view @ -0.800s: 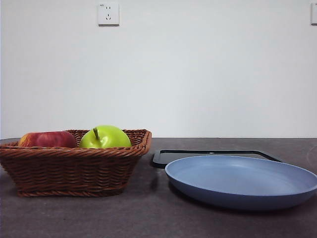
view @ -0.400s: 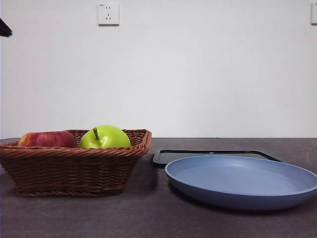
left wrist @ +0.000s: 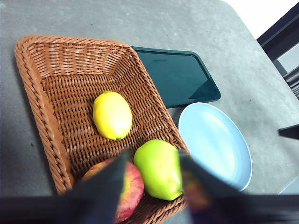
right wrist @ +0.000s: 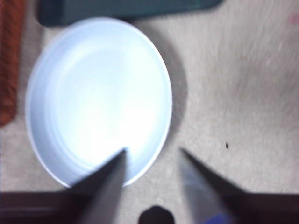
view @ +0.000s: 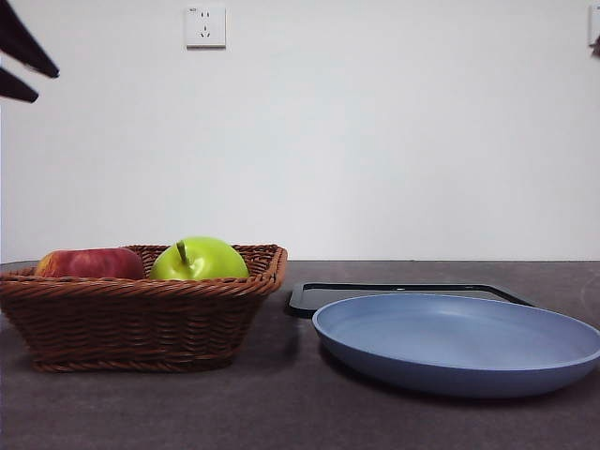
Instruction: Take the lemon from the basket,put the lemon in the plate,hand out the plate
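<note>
The brown wicker basket [view: 141, 314] stands on the left of the table; it also shows in the left wrist view [left wrist: 56, 93]. In it lie the yellow lemon [left wrist: 112, 115], a green apple [left wrist: 159, 169] [view: 199, 259] and a red apple [left wrist: 131, 186] [view: 89, 263]. The lemon is hidden in the front view. The empty light-blue plate [view: 459, 342] [left wrist: 215, 144] [right wrist: 98, 98] lies to the right. My left gripper [left wrist: 152, 175] is open, high above the basket; its tips show at the front view's top left [view: 21, 64]. My right gripper [right wrist: 152, 156] is open above the plate's rim.
A flat black tray [view: 394, 292] lies behind the plate, also seen in the left wrist view [left wrist: 175, 74]. A wall socket [view: 205, 26] is on the white wall behind. Grey tabletop [view: 281, 412] runs in front of the basket and plate.
A black gripper tip has come into the front view's top left corner and moved further in. The basket, fruit and plate have not moved.
</note>
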Motion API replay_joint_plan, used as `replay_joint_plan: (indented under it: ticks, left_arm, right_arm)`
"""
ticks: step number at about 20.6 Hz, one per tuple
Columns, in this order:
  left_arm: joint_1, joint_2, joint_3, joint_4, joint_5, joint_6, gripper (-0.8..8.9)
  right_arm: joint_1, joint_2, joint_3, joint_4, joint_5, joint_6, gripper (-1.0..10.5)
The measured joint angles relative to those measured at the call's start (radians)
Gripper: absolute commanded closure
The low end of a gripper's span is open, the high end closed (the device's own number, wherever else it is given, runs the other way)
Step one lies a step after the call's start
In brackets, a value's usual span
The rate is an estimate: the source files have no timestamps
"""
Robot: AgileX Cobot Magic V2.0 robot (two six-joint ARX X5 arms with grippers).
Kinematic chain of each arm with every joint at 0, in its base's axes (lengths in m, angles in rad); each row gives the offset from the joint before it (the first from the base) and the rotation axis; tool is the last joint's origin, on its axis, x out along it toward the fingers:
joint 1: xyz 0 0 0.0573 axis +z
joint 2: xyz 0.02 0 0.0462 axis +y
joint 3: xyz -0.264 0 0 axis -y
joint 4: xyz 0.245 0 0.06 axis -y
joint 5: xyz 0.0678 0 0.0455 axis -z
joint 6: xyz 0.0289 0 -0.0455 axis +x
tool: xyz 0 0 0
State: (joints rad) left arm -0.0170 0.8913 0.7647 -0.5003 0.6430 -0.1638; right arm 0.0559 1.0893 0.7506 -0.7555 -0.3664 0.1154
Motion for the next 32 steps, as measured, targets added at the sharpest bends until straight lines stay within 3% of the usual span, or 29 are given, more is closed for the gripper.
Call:
replay_joint_plan:
  ticks: [9,13,16,22,26,32]
  left_arm:
    - [-0.008,0.0,0.0,-0.013,0.0,-0.001,4.26]
    - [-0.008,0.0,0.0,-0.031,0.0,-0.001,4.26]
    - [-0.008,0.0,0.0,-0.031,0.0,-0.001,4.26]
    - [-0.008,0.0,0.0,-0.032,0.0,-0.002,4.26]
    - [-0.019,0.002,0.003,-0.041,-0.005,-0.013,4.26]
    - [-0.161,0.159,0.198,-0.153,-0.196,0.008,4.23]
  right_arm:
    - [0.049,0.322,0.0,0.2,-0.001,0.006,6.5]
    - [0.049,0.393,0.0,0.251,0.0,0.029,8.4]
    - [0.049,0.393,0.0,0.256,0.0,0.043,9.4]
    - [0.049,0.383,0.0,0.252,-0.001,0.057,9.4]
    - [0.048,0.284,0.003,0.18,0.003,0.087,9.4]
    - [0.048,0.107,0.022,0.036,0.003,0.098,9.4]
